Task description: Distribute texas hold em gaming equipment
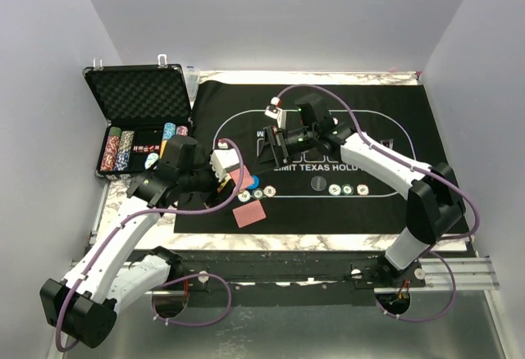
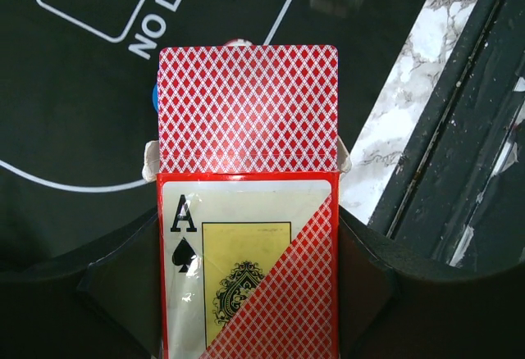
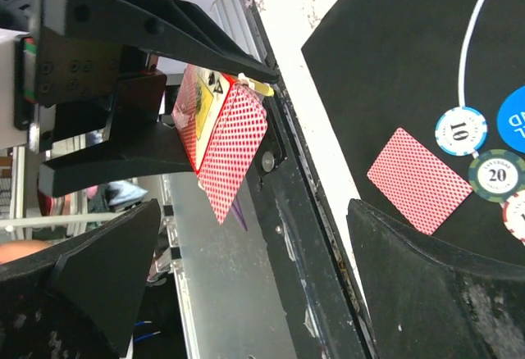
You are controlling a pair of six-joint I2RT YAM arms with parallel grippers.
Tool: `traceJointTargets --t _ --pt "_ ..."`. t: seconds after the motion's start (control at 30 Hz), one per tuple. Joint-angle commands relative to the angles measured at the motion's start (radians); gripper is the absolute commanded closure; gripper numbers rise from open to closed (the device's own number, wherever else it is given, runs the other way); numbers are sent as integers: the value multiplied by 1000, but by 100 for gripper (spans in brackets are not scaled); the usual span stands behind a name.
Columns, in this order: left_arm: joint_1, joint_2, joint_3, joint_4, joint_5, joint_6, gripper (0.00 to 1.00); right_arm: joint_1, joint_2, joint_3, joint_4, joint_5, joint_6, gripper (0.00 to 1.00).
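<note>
Top view: the left arm (image 1: 131, 220) holds a card box (image 1: 223, 162) toward the surface's (image 1: 328, 243) near-left corner, 1 card (image 1: 243, 178) poking out, probably for dealing. Left wrist: left fingers (image 2: 115, 281) clamp the card box. Right wrist: right fingers (image 3: 102, 277) spread wide, empty. Marble surface, black mat (image 1: 394, 203), white walls (image 1: 271, 15).

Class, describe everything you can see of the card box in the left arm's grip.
The card box is glossy red-orange, seemingly cardboard, printed with an ace of spades and a red diamond pattern. It is clamped between the left end effector's black fingers, above the mat. A red-backed card sticks out of its open end.
</note>
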Motion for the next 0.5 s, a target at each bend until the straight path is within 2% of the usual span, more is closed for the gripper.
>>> traceJointTargets --t 0.0,0.1,0.27,0.47 --pt "-37 7 67 60 -20 25 100 37 35 -5 56 -30 40 0" --pt "-55 11 77 63 -29 28 100 47 56 -12 87 -27 75 2" --pt "-76 10 89 63 -52 28 100 48 86 -14 150 -49 155 11" --pt "-78 -7 84 63 -62 32 100 46 98 -29 173 -62 205 37"
